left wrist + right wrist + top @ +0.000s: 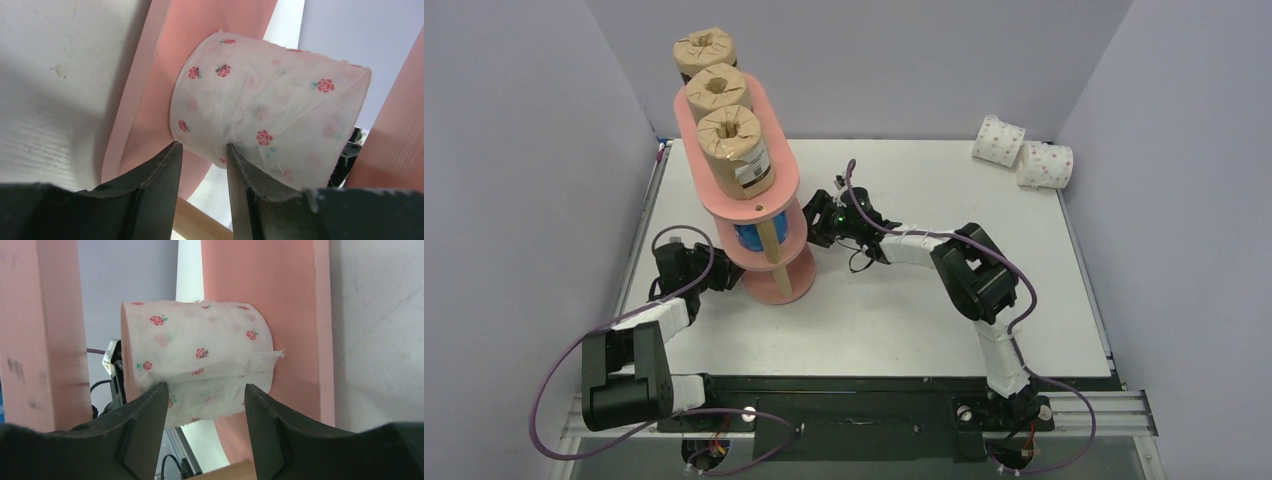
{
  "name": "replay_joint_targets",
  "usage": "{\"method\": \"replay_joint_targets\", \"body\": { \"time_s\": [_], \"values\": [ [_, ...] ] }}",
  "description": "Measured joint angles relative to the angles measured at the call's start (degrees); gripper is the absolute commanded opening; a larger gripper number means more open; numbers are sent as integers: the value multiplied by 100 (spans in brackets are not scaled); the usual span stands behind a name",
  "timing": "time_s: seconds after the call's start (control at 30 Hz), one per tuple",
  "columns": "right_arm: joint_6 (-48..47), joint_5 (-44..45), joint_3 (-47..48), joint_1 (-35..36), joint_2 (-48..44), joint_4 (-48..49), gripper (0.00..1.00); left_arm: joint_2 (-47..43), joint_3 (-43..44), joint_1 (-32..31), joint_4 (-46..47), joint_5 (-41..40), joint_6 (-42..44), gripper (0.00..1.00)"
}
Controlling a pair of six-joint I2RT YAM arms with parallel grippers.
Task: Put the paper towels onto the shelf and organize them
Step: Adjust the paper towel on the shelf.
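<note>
The salmon-pink shelf (724, 150) stands at the left, with three brown rolls (735, 147) on its top board and a blue roll (751, 238) on the middle board. One white roll with pink flowers (270, 110) stands between the two lower boards and also shows in the right wrist view (197, 360). My left gripper (724, 272) (204, 147) is narrowly open, its fingertips against this roll's lower edge. My right gripper (817, 222) (205, 386) is open on the opposite side, its fingertips just short of the roll. Two more white rolls (1022, 152) lie at the far right.
A light wooden post (769, 243) stands at the shelf's near side and shows low in both wrist views. Purple walls close in the table (904, 300) on the left, back and right. The left arm lies along the table's left edge.
</note>
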Motion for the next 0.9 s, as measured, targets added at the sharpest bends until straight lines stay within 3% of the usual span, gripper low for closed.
{"method": "replay_joint_targets", "body": {
  "time_s": [0.9],
  "values": [
    [422,-315,2201,-254,1515,-79,53,2048,1303,-28,866,-391,-597,35]
  ]
}}
